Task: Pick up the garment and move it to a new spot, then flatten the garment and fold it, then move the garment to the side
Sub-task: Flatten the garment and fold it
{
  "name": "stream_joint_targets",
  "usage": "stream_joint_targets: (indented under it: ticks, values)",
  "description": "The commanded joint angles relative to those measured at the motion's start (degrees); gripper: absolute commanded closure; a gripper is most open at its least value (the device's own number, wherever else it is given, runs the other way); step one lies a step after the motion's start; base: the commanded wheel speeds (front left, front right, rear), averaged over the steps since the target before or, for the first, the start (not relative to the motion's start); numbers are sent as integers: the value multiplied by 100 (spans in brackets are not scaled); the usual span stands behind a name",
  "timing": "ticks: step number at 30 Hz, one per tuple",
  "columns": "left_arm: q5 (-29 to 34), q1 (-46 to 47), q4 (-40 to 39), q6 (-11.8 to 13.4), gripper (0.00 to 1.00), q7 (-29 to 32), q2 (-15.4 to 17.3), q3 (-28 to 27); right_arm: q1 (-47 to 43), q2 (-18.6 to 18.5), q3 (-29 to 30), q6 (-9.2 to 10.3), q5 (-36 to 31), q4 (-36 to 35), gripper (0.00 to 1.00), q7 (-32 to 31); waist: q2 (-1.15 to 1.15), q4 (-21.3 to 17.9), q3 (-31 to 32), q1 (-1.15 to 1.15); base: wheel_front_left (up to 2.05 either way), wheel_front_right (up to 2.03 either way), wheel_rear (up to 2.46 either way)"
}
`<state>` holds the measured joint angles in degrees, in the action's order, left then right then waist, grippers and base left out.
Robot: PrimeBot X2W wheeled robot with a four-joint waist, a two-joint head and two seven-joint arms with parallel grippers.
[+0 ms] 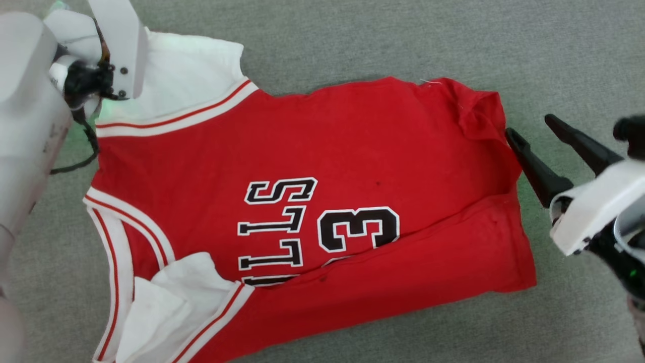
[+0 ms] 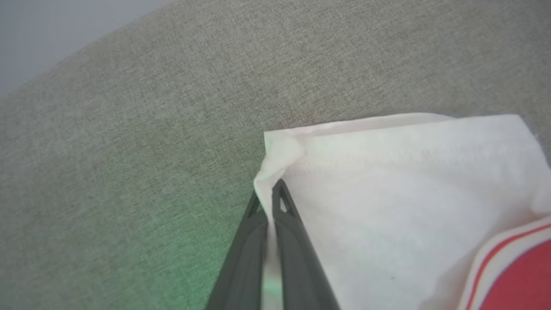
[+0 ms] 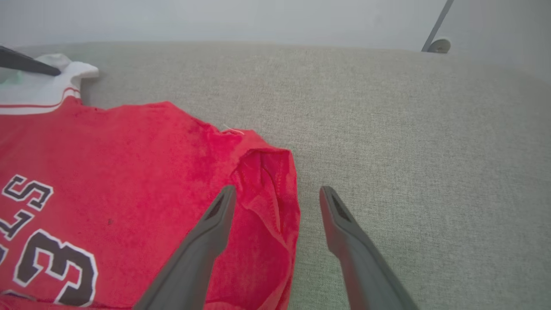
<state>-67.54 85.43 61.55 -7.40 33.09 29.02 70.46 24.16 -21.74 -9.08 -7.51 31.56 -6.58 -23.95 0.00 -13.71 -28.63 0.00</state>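
Now the left claw (image 2: 267, 196) pinches the garment (image 1: 352, 151) by its far white sleeve; the right claw (image 3: 277, 192) stands spread at its right edge.

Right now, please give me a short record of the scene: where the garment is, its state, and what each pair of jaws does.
garment: red jersey, lying on the grey fabric surface
state: mostly flat; near long edge folded over, hiding part of the lettering
left jaws: shut on the white sleeve corner
right jaws: open, astride the crumpled red hem corner, not gripping
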Motion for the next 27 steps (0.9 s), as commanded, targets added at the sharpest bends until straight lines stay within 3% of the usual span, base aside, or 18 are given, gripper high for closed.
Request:
stream_joint_targets:
  ticks: [1,8,15,22,23,24,25,27]
  values:
    - [32,-17,35,-4,100,41,-5,50,250,-97,-99,3,146,-29,0,-402,0,42,-15,0,0,0,0]
    - [-21,46,-3,-5,100,-7,-121,75,1205,-147,-304,3,484,344,0,-1724,0,178,-63,0,0,0,0]
    - [-44,151,-62,-6,100,-126,-266,98,2327,-101,-639,3,519,1437,0,-2684,0,347,-163,0,0,0,0]
    - [-103,194,-94,-6,100,-227,-334,120,2842,-25,-938,3,491,2456,0,-3514,0,442,-215,0,0,0,0]
    - [-111,196,-97,-6,100,-248,-337,124,2870,-3,-969,3,482,2591,16,-3553,0,452,-222,0,0,0,0]
    - [-122,204,-105,-6,100,-271,-343,127,2903,16,-1020,3,495,2709,74,-3566,0,461,-228,0,0,0,0]
    - [-127,211,-115,-6,100,-273,-341,130,2941,38,-1053,3,532,2818,100,-3554,0,471,-233,0,0,0,0]
    - [-154,211,-139,-6,100,-313,-330,137,3009,39,-1122,3,555,3003,100,-3509,0,489,-238,0,0,0,0]
